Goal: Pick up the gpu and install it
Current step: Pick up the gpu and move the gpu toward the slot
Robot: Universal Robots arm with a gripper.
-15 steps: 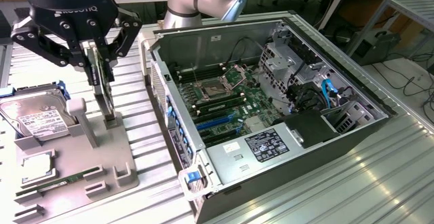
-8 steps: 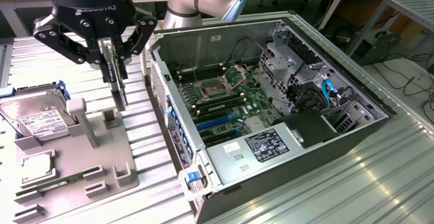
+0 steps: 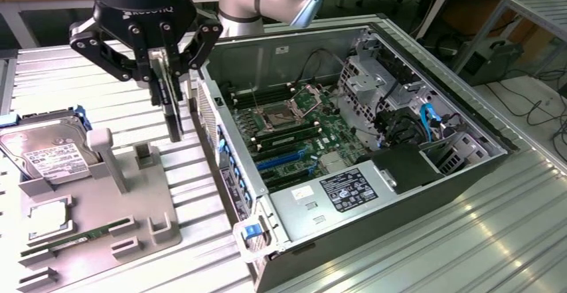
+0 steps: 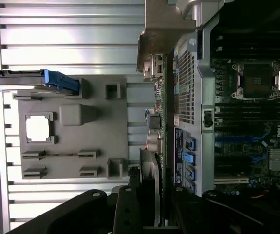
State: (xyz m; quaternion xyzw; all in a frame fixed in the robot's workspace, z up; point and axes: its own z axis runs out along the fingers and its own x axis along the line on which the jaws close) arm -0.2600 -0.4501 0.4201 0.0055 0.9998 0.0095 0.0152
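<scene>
black gpu (image 3: 174,117) hangs upright, pinched narrow in the gripper (image 3: 166,74), above the grey holder (image 3: 146,196), on the exterior view's left of the open case (image 3: 372,240), likely edge-down to suit a slot.

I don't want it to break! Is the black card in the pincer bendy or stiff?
Probably stiff: the gpu hangs straight down from the pincer without drooping. Likely light: a pinch at its top holds it. Maybe fragile: it looks very thin.

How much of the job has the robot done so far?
Done: the gripper has its jaws shut on the gpu, lifted clear of the grey tray. In hand: the card hangs upright beside the open computer case. Left: it is not on the motherboard yet.
</scene>
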